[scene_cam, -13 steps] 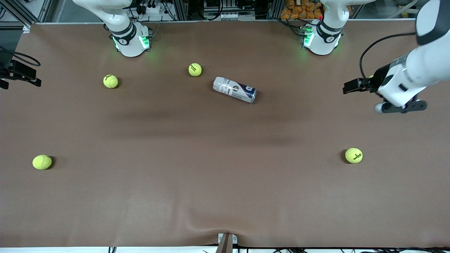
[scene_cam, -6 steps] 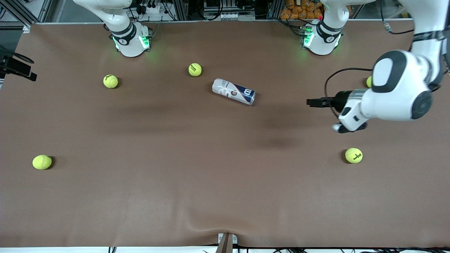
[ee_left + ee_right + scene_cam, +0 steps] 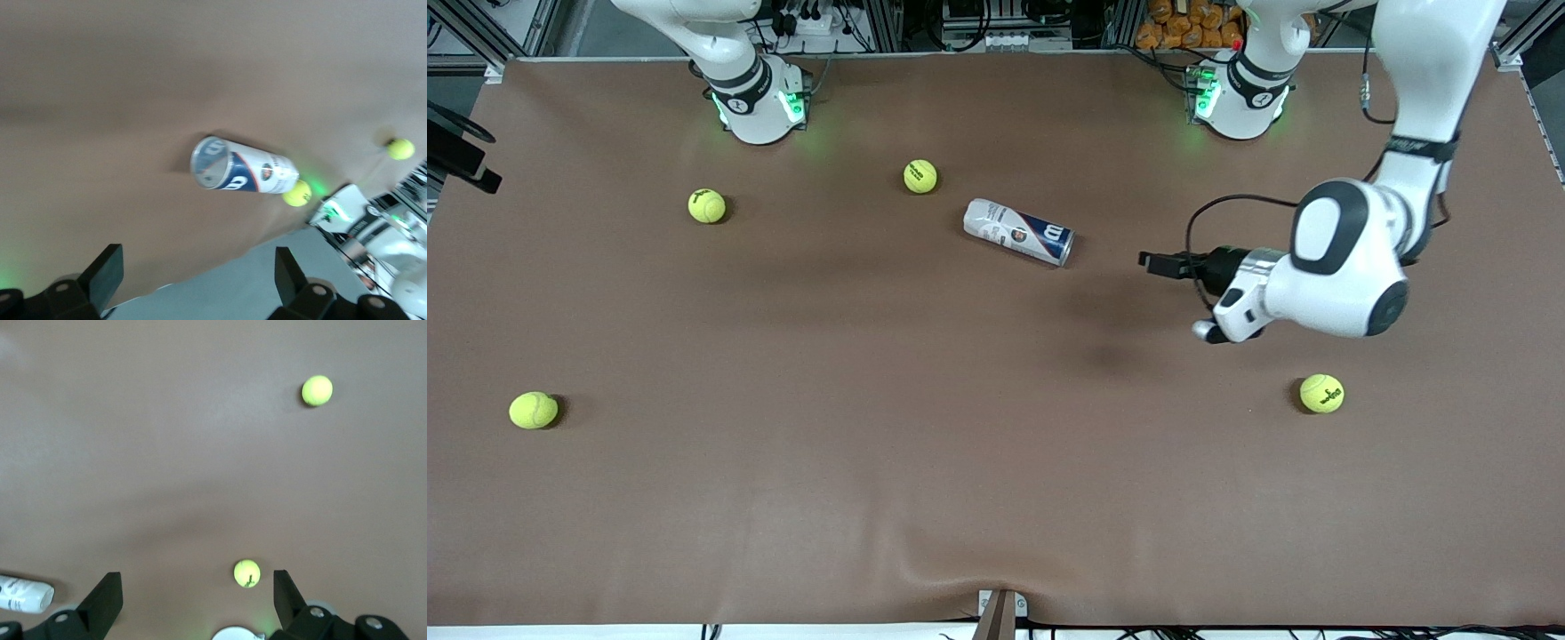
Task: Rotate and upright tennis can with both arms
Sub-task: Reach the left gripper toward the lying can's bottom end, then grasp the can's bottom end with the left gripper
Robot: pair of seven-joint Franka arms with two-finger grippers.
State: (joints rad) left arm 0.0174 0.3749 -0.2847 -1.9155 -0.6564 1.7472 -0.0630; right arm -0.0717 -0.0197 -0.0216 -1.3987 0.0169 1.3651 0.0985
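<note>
The tennis can (image 3: 1018,232) lies on its side on the brown table, white end toward the right arm's end, navy "W" end toward the left arm's end. My left gripper (image 3: 1158,263) hangs open and empty beside the can's navy end, a short gap away, fingers pointing at it. In the left wrist view the can (image 3: 243,173) shows its round rim end, ahead of the open left gripper (image 3: 197,260). My right gripper (image 3: 195,587) is open and empty, high over the right arm's end of the table. The can's white end (image 3: 23,595) shows at that view's edge.
Tennis balls lie loose: one (image 3: 920,176) close to the can's white end, one (image 3: 707,205) near the right arm's base, one (image 3: 534,410) and one (image 3: 1321,393) nearer the front camera at either end of the table. The arm bases (image 3: 756,98) (image 3: 1240,89) stand along the table's back edge.
My left arm has swung in from the left arm's end of the table and now points at the can's navy end. The can turned slightly, showing its navy "W".
</note>
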